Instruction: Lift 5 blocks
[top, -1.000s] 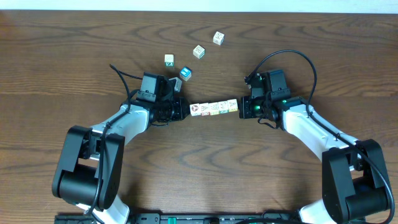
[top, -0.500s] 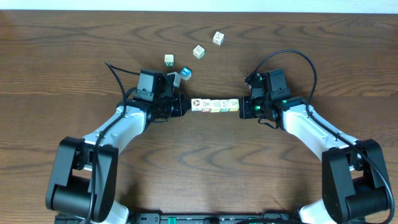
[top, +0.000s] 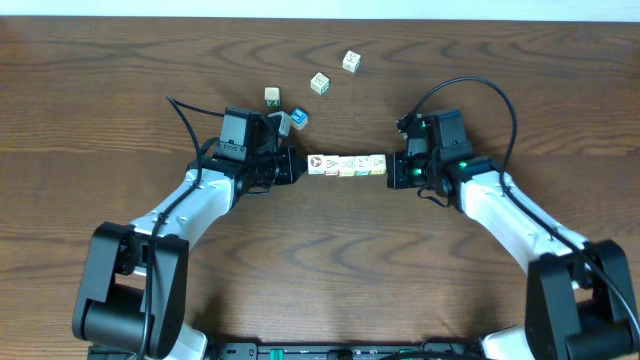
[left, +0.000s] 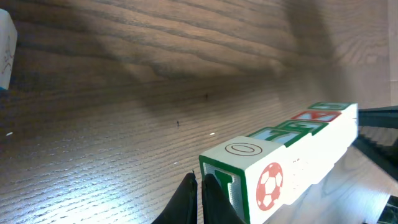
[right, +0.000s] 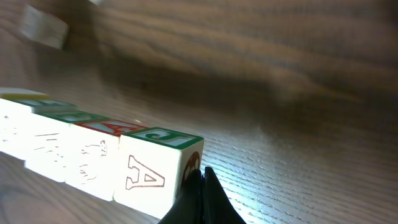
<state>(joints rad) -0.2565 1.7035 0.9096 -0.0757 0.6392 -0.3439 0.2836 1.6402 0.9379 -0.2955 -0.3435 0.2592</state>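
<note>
Several cream-white picture blocks (top: 346, 166) form one straight row, end to end, squeezed between my two grippers. My left gripper (top: 300, 166) is shut, and its closed tips press the row's left end. In the left wrist view those tips (left: 200, 186) touch the green-framed end face of the row (left: 280, 168), next to a red football print. My right gripper (top: 392, 168) is shut too, and its tips (right: 202, 180) push on the end block printed with a red A (right: 149, 177). The row appears to hang just above the table, with a shadow under it.
Loose cubes lie beyond the row: a cream one (top: 272, 96), a blue-topped one (top: 298, 119) near the left wrist, and two more (top: 319, 83) (top: 351, 61) farther back. A white cube with blue edges (left: 5, 50) shows at the left wrist view's edge.
Both grippers and the row between them have risen a little. The row is still straight and stays pinched. The loose cubes have not moved.
</note>
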